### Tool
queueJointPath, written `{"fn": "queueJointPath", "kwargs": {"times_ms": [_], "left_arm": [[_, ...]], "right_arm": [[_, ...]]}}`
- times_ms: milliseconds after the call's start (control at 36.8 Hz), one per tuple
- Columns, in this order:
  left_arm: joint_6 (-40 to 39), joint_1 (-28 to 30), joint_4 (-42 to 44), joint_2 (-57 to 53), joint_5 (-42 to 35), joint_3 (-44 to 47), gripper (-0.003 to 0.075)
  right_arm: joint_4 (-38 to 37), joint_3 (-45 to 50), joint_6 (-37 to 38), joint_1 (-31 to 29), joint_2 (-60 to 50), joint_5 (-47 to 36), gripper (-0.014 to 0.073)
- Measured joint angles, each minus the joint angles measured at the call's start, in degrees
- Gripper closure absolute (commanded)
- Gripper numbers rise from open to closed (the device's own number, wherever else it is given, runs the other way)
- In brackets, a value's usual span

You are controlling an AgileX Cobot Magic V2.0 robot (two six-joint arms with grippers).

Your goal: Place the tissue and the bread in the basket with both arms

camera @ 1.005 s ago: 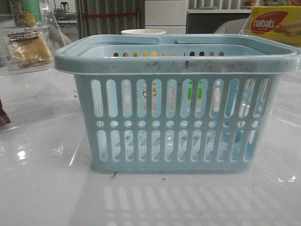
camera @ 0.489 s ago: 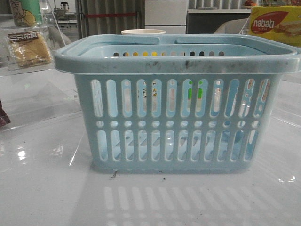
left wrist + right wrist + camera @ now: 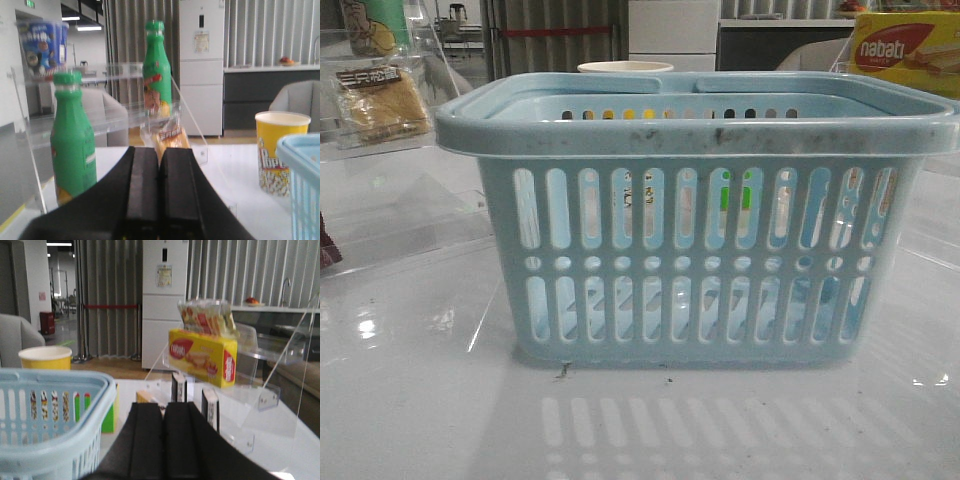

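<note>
The pale blue basket (image 3: pixel 700 128) stands in the middle of the table and fills the front view. No gripper shows in that view. The bread (image 3: pixel 382 102) lies in its clear wrapper on a clear shelf at the far left. In the left wrist view the bread (image 3: pixel 170 137) is just beyond my left gripper (image 3: pixel 159 150), which is shut and empty. My right gripper (image 3: pixel 164 407) is shut and empty beside the basket's corner (image 3: pixel 55 405). Two small black-and-white tissue packs (image 3: pixel 178 387) stand upright beyond it, under a clear shelf.
Clear acrylic shelves (image 3: pixel 115 117) flank the basket. Two green bottles (image 3: pixel 72 140) stand on the left one. A yellow popcorn cup (image 3: pixel 280 150) stands behind the basket. The yellow "nabati" box (image 3: pixel 202 355) and a snack bag (image 3: pixel 207 315) sit on the right shelf.
</note>
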Motion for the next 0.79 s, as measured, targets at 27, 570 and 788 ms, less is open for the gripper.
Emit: {"fn": "queueJointPath", "kwargs": {"times_ms": [27,570,788], "left_arm": [[0.0,0.0,0.0,0.0,0.9,-2.1,0.0629],[0.0,0.0,0.0,15.2,33.8,-37.9,0.0629],[0.0,0.0,0.0,21.5,42.7,-36.5,0.0629]], "right_arm": [[0.0,-1.6,0.0,0.0,0.0,1.0,0.0538],[0.0,-33.9,0.0,0.0,15.1,31.7,0.0538],[-0.1,-32.6,0.0,0.0,21.3,42.4,0.0538]]}}
